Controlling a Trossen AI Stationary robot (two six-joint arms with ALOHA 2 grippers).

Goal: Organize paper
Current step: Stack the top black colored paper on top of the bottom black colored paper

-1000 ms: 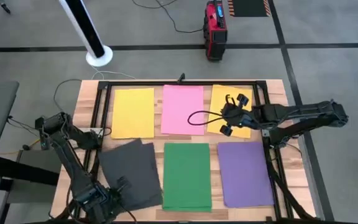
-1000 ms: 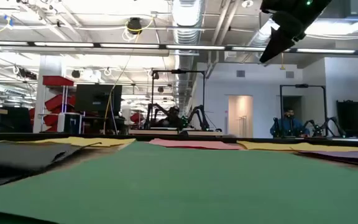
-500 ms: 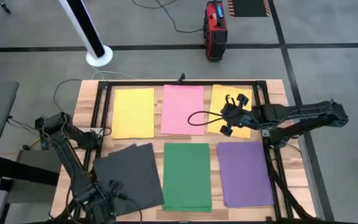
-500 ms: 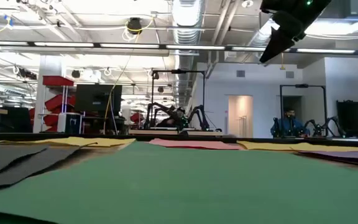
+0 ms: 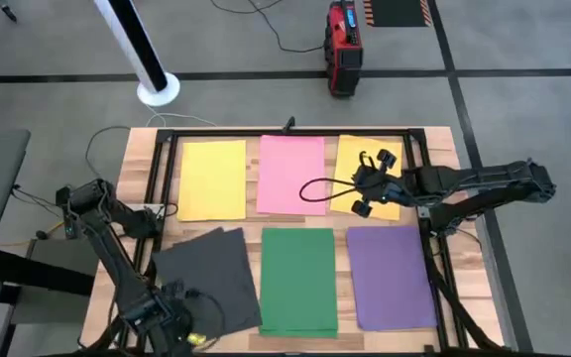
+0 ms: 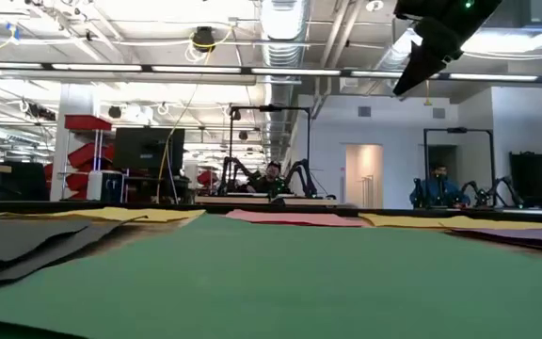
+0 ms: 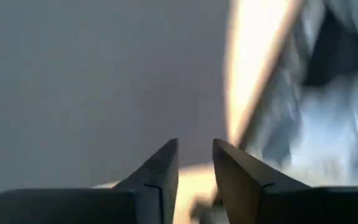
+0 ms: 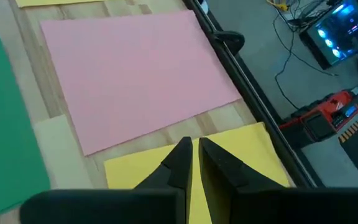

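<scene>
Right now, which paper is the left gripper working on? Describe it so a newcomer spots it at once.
On the wooden table, look at the near row of sheets: purple, green, then the dark grey paper at the left end. Unlike its squared neighbours, it lies skewed, two sheets fanned, with the left gripper at its near corner.

The right gripper (image 5: 369,184) is covering part of one yellow sheet (image 5: 390,157); the left wrist view is blurring, perhaps showing dark paper (image 7: 92,81).

No text or label can be read.
</scene>
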